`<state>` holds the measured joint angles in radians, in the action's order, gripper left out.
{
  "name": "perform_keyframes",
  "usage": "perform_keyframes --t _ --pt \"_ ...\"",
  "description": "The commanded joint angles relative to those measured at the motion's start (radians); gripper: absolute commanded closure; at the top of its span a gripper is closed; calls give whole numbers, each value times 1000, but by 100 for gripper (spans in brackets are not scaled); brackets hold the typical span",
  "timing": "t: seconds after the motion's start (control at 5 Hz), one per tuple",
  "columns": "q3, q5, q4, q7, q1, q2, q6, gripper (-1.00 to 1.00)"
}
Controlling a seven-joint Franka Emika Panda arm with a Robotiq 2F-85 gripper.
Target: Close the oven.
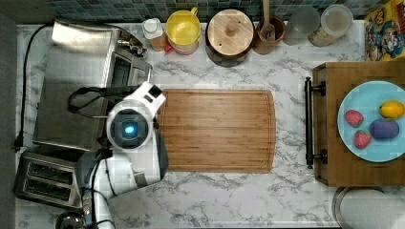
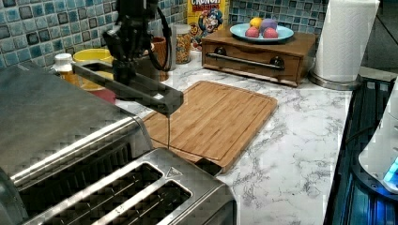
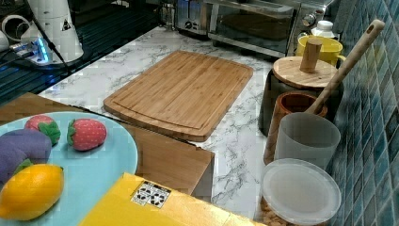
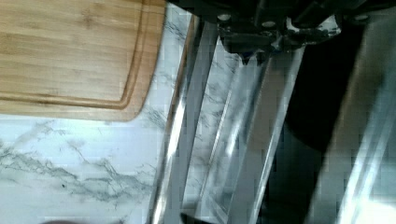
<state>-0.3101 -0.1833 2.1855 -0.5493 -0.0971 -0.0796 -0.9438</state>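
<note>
Two-slot toaster (image 2: 141, 197) beside the oven (image 2: 61, 112), door half-raised, claw (image 2: 123, 70) at its handle (grip indiscernible), cutting board (image 2: 216, 117) beyond.

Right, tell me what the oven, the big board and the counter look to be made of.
The oven: brushed stainless steel by its look, its top giving a dull grey sheen; the door seems to be glass, dark and reflective. The board: wood, perhaps bamboo, with straight grain strips and a routed groove. The counter: white with grey veins, marble or a marble-look surface.

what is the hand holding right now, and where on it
Cannot be told for sure: the hand sits at the oven door's raised front edge, but a clamped grip isn't visible.
</note>
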Motion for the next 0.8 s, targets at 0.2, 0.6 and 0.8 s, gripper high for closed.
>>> perform_keyframes --t 0.2,0.6,0.8 --pt "4 302 -271 344 -101 64 163 100" --pt "21 204 -182 322 -54 146 111 100" --pt "45 224 -217 379 -33 150 222 100"
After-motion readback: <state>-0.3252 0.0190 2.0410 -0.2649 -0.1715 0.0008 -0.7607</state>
